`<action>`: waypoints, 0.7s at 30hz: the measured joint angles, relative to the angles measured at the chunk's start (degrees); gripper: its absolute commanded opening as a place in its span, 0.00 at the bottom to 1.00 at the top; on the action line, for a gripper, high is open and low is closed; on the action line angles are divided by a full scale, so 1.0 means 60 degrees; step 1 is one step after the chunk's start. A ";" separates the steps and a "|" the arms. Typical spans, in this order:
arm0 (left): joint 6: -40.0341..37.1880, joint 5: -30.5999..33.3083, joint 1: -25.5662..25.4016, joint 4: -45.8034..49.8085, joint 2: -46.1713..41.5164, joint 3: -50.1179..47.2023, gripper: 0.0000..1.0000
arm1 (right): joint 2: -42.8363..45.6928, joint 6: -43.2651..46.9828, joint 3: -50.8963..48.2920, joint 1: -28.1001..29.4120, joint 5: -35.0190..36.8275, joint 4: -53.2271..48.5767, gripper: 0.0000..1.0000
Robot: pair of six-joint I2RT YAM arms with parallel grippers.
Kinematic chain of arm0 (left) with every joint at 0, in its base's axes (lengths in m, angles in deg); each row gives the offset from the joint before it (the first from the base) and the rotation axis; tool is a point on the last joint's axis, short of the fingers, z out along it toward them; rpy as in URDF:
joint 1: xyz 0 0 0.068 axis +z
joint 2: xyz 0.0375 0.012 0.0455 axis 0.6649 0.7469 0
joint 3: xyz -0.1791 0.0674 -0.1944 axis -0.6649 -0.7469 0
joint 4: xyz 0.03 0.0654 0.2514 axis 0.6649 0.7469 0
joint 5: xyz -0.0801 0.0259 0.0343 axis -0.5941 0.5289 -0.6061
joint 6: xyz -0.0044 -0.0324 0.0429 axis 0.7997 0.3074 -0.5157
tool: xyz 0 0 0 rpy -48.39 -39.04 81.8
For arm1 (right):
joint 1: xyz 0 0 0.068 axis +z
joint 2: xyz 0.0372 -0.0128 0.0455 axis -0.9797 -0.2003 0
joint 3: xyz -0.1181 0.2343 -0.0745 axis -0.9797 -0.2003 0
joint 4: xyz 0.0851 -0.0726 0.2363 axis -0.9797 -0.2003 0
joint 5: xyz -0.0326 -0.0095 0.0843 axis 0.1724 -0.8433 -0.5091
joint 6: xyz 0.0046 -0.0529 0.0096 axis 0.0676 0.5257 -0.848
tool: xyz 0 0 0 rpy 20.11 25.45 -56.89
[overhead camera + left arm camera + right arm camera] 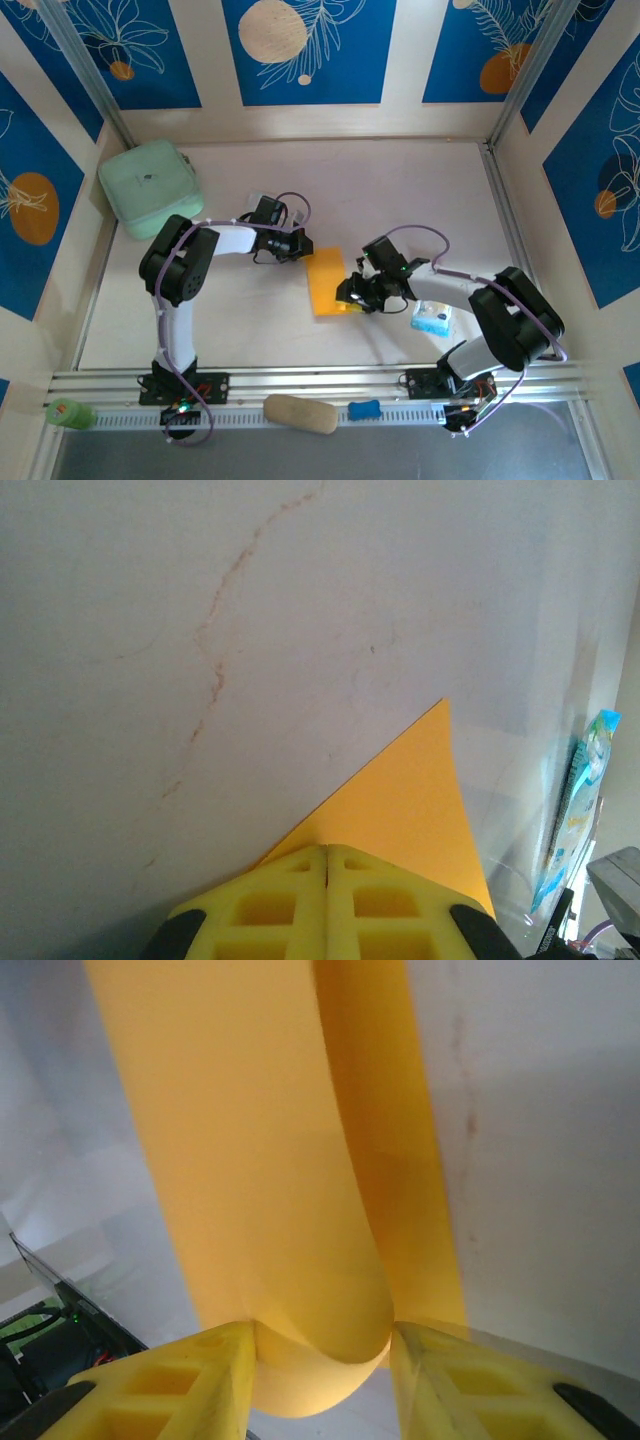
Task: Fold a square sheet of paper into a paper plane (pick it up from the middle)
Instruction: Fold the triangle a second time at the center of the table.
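**Top view.** The paper [322, 280] is seen on the table [400, 190], between the two arms. The left gripper [300, 244] is set at its far left corner and the right gripper [351, 293] at its near right edge. A green pouch [150, 185] is noted in the far left corner, closed; its contents cannot be told. A packet [432, 318] lies just beside the right arm.

**Left wrist.** The fingers [270, 910] are clenched together, tips against the paper [410, 810]. Whether the sheet is nipped between them cannot be told. The packet [578, 810] is seen at the right edge.

**Right wrist.** The fingers [190, 1380] are held apart, grasping a curled-over fold of the paper [250, 1160], which touches both.
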 measured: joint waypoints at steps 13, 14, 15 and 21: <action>0.0000 -0.0004 0.0000 -0.0066 -0.0011 -0.0036 0.04 | 0.0171 0.0004 0.0004 -0.0153 -0.0437 0.0390 0.41; 0.0000 -0.0004 0.0000 -0.0069 -0.0015 -0.0044 0.04 | 0.0109 0.0007 0.0004 -0.0153 -0.0474 0.0452 0.42; 0.0000 -0.0007 0.0000 -0.0073 -0.0015 -0.0044 0.04 | 0.0044 0.0011 0.0022 -0.0160 -0.0499 0.0495 0.42; 0.0004 -0.0018 0.0000 -0.0222 -0.0062 -0.0153 0.04 | -0.0375 0.0306 0.0477 -0.0408 -0.0645 0.0568 0.45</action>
